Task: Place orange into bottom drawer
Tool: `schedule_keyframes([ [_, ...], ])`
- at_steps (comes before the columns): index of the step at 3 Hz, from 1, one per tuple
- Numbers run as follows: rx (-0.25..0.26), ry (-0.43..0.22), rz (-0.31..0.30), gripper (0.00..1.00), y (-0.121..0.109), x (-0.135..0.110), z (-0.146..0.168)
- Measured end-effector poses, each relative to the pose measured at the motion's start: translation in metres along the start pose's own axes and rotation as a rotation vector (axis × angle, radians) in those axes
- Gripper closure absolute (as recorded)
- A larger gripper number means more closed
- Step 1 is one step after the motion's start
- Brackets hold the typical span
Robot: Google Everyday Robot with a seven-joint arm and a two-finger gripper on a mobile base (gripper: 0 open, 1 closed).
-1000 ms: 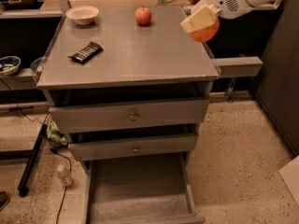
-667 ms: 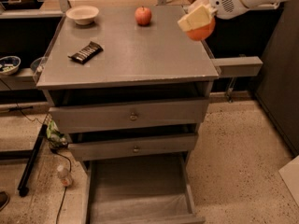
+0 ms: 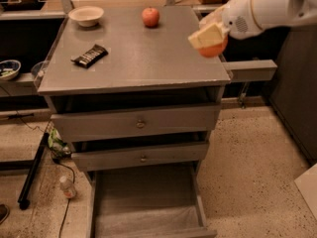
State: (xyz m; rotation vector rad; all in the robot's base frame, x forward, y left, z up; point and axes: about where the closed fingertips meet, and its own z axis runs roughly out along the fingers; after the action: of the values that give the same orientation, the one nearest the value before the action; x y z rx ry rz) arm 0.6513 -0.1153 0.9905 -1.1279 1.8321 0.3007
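My gripper (image 3: 209, 39) is shut on the orange (image 3: 213, 48), holding it in the air over the right edge of the grey cabinet top (image 3: 138, 58). Only the lower part of the orange shows under the pale fingers (image 3: 204, 34). The white arm reaches in from the upper right. The bottom drawer (image 3: 146, 197) is pulled out at floor level, its grey floor bare, well below and left of the gripper. The two upper drawers with round knobs are nearly closed.
On the cabinet top are a red apple (image 3: 150, 17), a white bowl (image 3: 86, 15) and a dark snack bar (image 3: 89, 55). A grey side shelf (image 3: 250, 69) sticks out at the right. A small bottle (image 3: 67, 187) and cables lie on the floor at the left.
The gripper with the orange has moved slightly left and toward the front over the cabinet's right edge. Nothing else has moved.
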Motion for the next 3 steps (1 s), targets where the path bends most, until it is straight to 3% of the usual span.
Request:
schedule_keyframes([
  [2,-0.043,0.027,0.010,1.00,0.046,0.035,-0.010],
  [3,-0.112,0.071,0.015,1.00,0.091,0.081,-0.017],
])
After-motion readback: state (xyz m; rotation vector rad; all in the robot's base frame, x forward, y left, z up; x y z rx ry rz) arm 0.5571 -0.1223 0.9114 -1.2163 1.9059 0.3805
